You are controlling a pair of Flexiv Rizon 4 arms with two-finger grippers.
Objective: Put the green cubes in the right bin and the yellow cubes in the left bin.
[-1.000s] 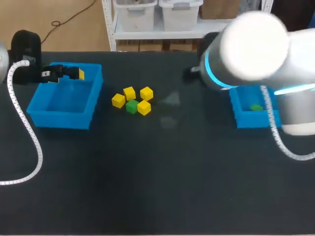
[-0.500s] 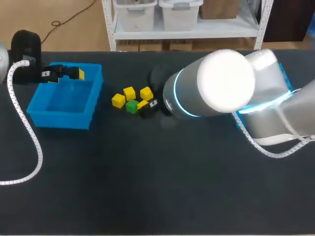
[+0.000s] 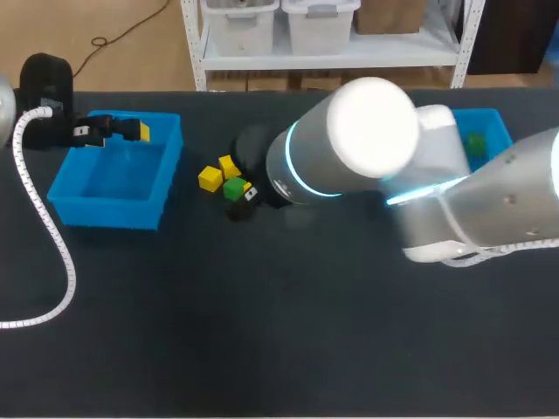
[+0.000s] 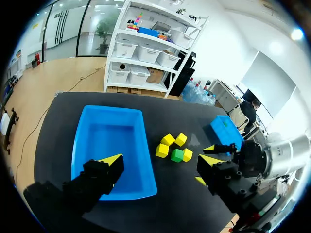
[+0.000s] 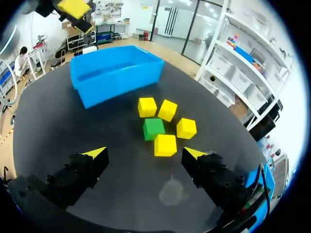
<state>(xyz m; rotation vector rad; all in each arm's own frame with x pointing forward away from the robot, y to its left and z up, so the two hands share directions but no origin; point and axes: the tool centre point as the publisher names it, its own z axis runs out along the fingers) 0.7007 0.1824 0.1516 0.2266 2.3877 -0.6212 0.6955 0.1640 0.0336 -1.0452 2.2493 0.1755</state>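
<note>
Right arm (image 3: 367, 148) reaching in from right, crossing past table (image 3: 262, 305) middle. Right gripper (image 5: 145, 153) hovering over cube cluster, fingers spread wide, gripping nothing. Green cube (image 5: 153, 128) sitting on table just ahead of gripper, four yellow cubes (image 5: 165, 144) packed around it, some touching it. All lying flat, each turned slightly differently. Left gripper (image 4: 162, 160) hanging above left bin (image 3: 113, 179), fingers wide apart, empty. Second green cube (image 3: 474, 141) lying in right bin (image 3: 493, 122).

Black table (image 3: 262, 349); faint pale smudge (image 5: 171, 190) near middle, perhaps scuff.
</note>
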